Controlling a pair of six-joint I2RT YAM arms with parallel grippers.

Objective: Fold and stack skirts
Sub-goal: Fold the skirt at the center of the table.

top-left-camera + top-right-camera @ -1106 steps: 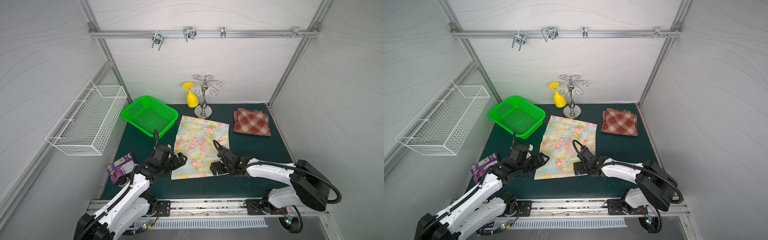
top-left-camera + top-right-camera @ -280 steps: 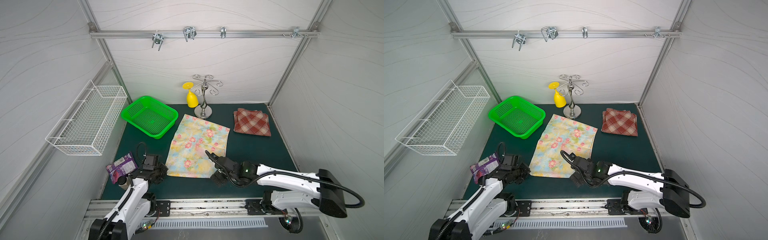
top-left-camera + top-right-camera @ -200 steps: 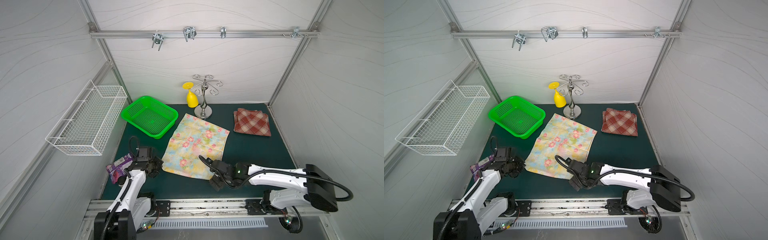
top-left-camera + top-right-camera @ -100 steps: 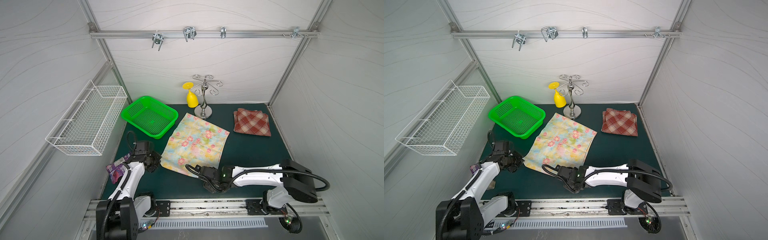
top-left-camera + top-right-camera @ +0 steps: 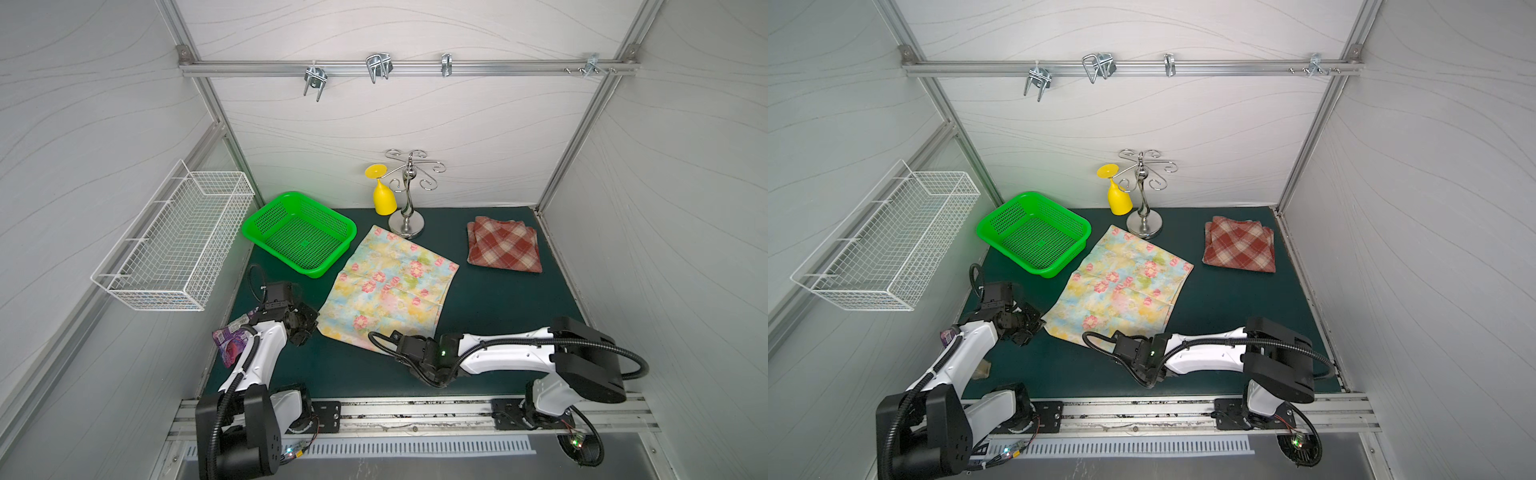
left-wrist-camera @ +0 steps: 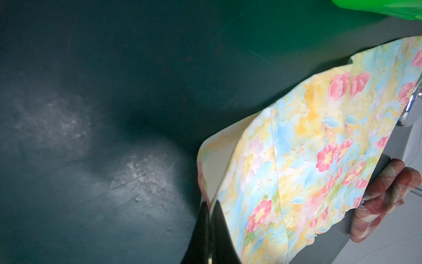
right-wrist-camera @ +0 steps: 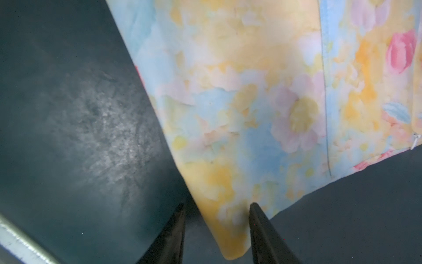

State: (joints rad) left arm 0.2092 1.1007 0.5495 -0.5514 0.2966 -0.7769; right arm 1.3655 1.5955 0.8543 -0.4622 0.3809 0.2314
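I viewed the cell through both top views and both wrist cameras.

1. The dark green mat [image 5: 498,332] covered the floor of the cell.
2. A white wire basket [image 5: 174,241] hung on the left wall, above the mat.
3. The floral skirt [image 5: 390,286] lay spread flat at the middle of the mat, set at a slant. Its far corner lay just beside the base of the metal stand [image 5: 406,225].
4. The green basket [image 5: 282,259] stood at the far left, just beside the left edge of the floral skirt.
5. The plaid skirt [image 5: 503,245] lay folded at the far right corner of the mat, well apart from the floral skirt.
6. A yellow cup [image 5: 384,199] hung upside down from one hook of the stand.
7. A purple wrapper [image 5: 230,338] lay at the left edge of the mat, partly hidden behind the left arm.
8. The left gripper [image 6: 209,205] was fully closed on the near left corner of the floral skirt. The left wrist view showed the cloth edge pinched between the two fingers, with the corner raised off the mat.
9. The right gripper [image 7: 217,205] sat low at the near edge of the floral skirt. Its fingers [image 7: 258,228] stood apart with a corner of the cloth lying between them on the mat, not clamped.
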